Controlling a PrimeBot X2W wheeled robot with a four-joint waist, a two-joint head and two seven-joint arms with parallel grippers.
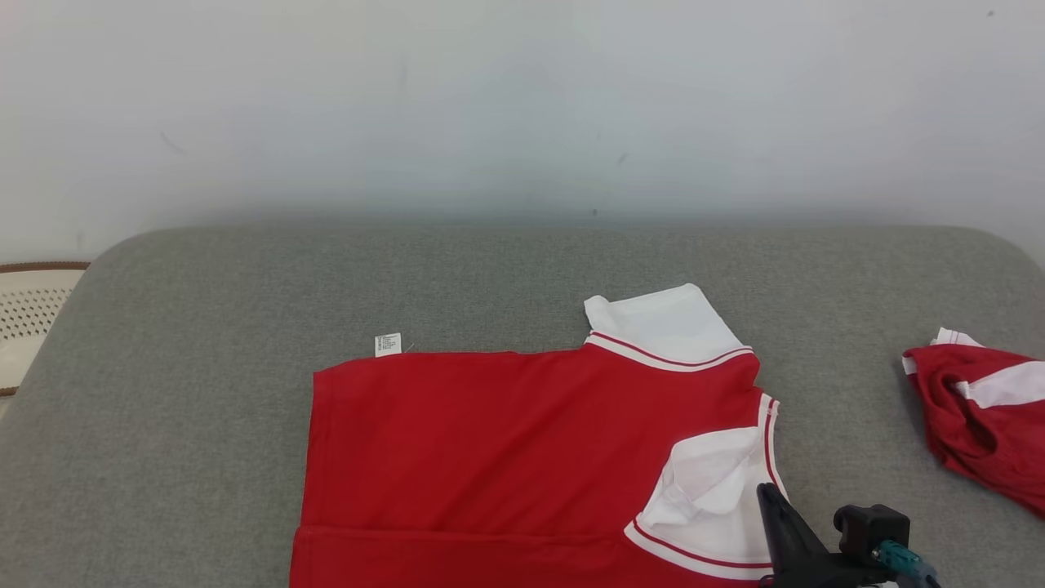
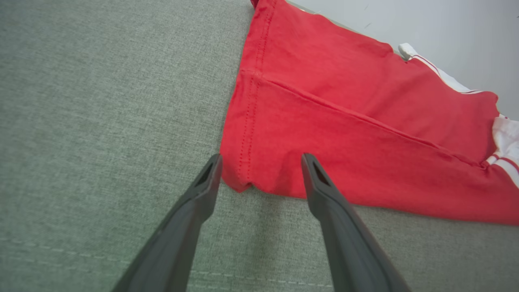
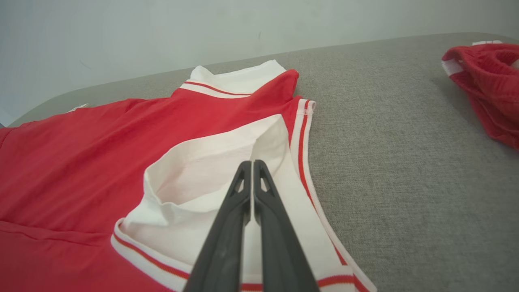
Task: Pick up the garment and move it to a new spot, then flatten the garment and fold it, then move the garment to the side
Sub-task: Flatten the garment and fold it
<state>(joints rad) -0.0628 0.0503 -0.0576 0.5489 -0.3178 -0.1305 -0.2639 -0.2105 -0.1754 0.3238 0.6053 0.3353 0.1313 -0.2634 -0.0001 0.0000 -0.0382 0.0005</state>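
Red garment [image 1: 506,449] lies flat on the grey cushion [image 1: 245,286], centre to lower centre of the head view, with its near edge cut off by the bottom of that view. The body is smooth, with one fold line running along it near the bottom. White far sleeve [image 1: 661,318] sticks out at the top edge. White near sleeve [image 1: 710,482], with red-striped trim, is rumpled and partly folded back onto the red body. Small white care label [image 1: 388,344] pokes out at the top left corner.

Right gripper [image 3: 252,164] has its fingers pressed together, tips over the crease of the near sleeve. Whether any cloth is pinched between them is hard to tell from the wrist view; it looks more like resting on or just above the fabric.

Left gripper [image 2: 260,158] has its jaws spread wide, straddling the hemmed corner of the garment, one finger over bare cushion and the other over red cloth. Nothing is gripped.

Second red-and-white garment [image 1: 980,416] sits crumpled at the cushion's right edge, well apart from the first. Pale perforated object [image 1: 33,318] is at the far left, off the cushion. White wall [image 1: 522,106] is behind.
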